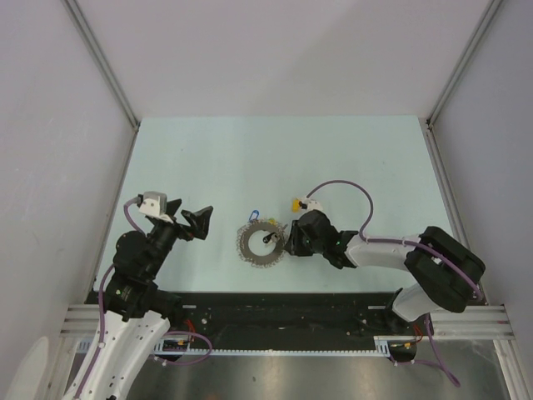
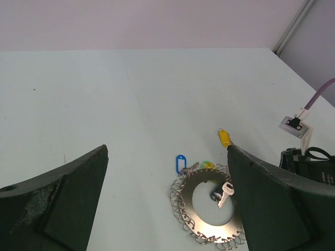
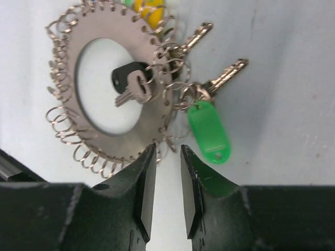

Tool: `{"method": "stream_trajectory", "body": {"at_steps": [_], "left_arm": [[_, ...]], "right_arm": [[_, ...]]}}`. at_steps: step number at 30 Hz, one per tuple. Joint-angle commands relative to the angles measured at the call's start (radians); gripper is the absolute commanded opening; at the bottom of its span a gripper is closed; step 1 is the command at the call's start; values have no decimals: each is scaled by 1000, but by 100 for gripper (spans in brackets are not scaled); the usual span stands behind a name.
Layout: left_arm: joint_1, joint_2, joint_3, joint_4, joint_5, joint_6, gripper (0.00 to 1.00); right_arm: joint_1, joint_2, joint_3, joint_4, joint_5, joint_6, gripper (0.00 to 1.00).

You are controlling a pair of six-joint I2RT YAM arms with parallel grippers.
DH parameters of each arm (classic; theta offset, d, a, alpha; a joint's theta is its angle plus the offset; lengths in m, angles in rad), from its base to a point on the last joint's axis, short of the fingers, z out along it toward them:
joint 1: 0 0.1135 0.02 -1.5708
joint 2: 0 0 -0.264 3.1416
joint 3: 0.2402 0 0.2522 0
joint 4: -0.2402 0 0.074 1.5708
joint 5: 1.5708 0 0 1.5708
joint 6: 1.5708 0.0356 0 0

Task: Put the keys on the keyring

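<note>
Top external view: the keyring [image 1: 261,244] lies flat on the counter [image 1: 208,158], about midway between the arms. The right hand [image 1: 289,239] is low at its right edge, touching or just beside it; I cannot tell which. The left hand [image 1: 187,214] sits apart to the left, above the counter. A yellow tag [image 1: 293,203] and a blue tag [image 1: 254,216] lie just beyond the ring.

Left wrist view: this hand's fingers are spread wide with nothing between them. The ring lies ahead and to the right, with a small green-and-yellow cluster at its far rim.

Right wrist view: the fingers are a narrow gap apart and grip nothing; bare counter shows between them. The ring's looped rim lies just ahead of the fingertips. The keys [image 3: 226,77], with a green tag [image 3: 209,130], lie at the rim to the right of the hand's line. They look hooked among the small loops, but I cannot tell whether they are threaded. A black-headed key [image 3: 128,78] rests in the ring's hole.

The step in hand looks like taking hold at the rim. To do it well, the right hand should close on one loop or on a key shaft, not on several loops. The left hand could pin the ring's far side so the ring does not slide.
</note>
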Motion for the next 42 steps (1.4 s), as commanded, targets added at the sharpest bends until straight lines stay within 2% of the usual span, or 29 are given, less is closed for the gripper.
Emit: {"method": "stream_trajectory", "body": {"at_steps": [1, 18, 42], "left_arm": [[7, -5, 13, 9, 23, 21, 100], [1, 0, 13, 7, 28, 18, 100], [1, 1, 9, 13, 46, 14, 100]], "right_arm": [[39, -62, 0, -16, 63, 20, 30], [45, -18, -49, 81, 55, 116, 20], [28, 28, -59, 153, -5, 111, 18]]}}
